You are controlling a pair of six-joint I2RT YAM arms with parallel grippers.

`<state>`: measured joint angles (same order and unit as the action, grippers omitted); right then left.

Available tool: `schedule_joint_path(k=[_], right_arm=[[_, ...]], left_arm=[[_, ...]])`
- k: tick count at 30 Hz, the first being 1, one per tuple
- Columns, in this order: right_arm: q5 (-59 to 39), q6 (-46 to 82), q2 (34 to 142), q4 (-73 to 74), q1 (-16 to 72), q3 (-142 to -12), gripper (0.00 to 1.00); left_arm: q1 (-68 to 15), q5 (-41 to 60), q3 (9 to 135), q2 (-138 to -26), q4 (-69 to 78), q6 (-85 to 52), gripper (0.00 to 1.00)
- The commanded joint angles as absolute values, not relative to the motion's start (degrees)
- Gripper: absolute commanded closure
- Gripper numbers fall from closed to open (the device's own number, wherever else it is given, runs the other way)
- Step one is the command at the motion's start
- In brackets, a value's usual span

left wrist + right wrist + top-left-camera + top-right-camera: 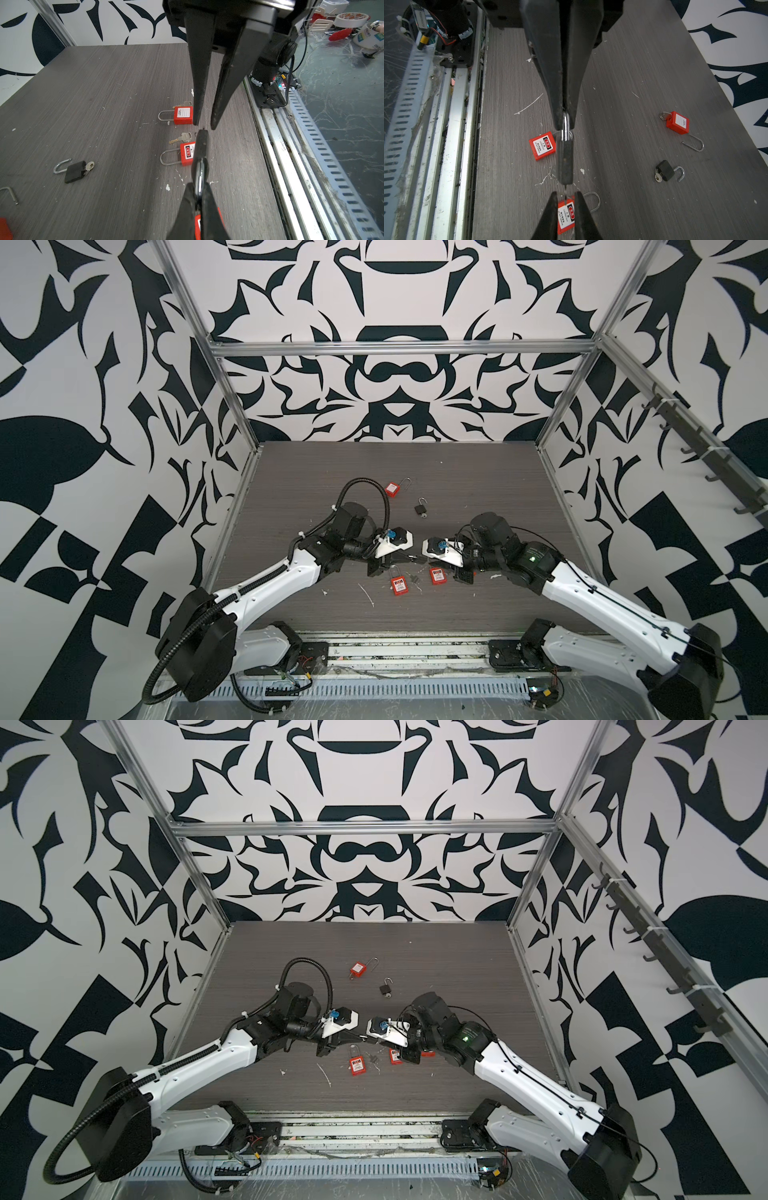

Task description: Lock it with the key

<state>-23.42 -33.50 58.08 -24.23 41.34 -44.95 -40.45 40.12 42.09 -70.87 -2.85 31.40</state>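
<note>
Currently the left claw (pixel 198 193) is pinching the shackle (pixel 565 126) of the black padlock (pixel 565 162), apparently holding it off the tabletop (pixel 633 104). The padlock's long axis is pointing straight at the right claw (pixel 205 126). The key (pixel 565 192) is projecting from the body's far end, edge-on between that claw's narrowly parted fingers (pixel 550 207), which are not visibly touching it. The right arm is nearer. A red padlock (pixel 543 146) lying below is displaying "LOCKED OUT DO NOT REMOVE".
</note>
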Motion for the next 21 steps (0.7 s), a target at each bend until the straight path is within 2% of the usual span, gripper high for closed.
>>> schedule_joint_path(k=[1,7,12,21], right_arm=[[-24.95,-33.21,58.75,-22.09,41.47,-46.23,0.83],[-24.57,-34.05,60.53,-22.78,41.48,-46.64,0.86],[-24.22,-34.89,60.58,-23.18,41.48,-46.36,1.0],[-21.23,-36.88,59.96,-24.37,39.27,-42.9,1.0]], left_arm=[[-40.43,41.66,42.72,-69.41,-3.8,32.12,1.0],[-40.47,41.25,42.74,-68.84,-4.31,32.61,1.0],[-40.52,40.69,43.06,-68.71,-6.22,33.62,1.0],[-40.43,36.87,46.56,-68.65,-15.76,39.6,1.0]])
